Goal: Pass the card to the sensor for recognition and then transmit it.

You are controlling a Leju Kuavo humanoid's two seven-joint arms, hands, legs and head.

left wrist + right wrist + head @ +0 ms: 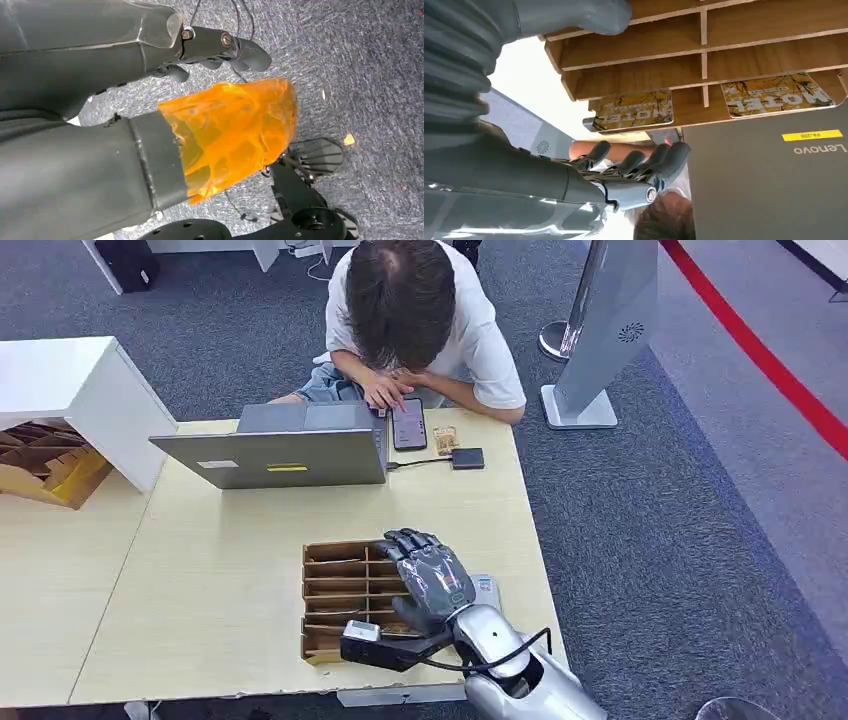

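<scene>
A light wooden table [200,600] fills the near part of the head view. At its near right edge, the robot's right hand [428,575] hovers over a brown wooden card rack [340,585] divided into slots, fingers spread and pointing away from the robot, grasping nothing. The right wrist view shows what the head view hides: two cards printed "MOTEL" lying in the rack's slots, one card [634,111] just past the fingertips [659,157] and a second card [776,95] in the slot beside it. The fingers there are loosely curled and apart from both cards.

Farther across the table stands an open grey Lenovo laptop [275,445], its lid toward the robot. To its right lie a small black sensor box [467,458] on a cable and a dark phone [408,424]. At the far edge a person [415,320] in a white shirt leans over the phone.

The left wrist view looks down at grey carpet; the left hand [220,47] hangs there with dark fingers extended and only slightly bent, holding nothing.
</scene>
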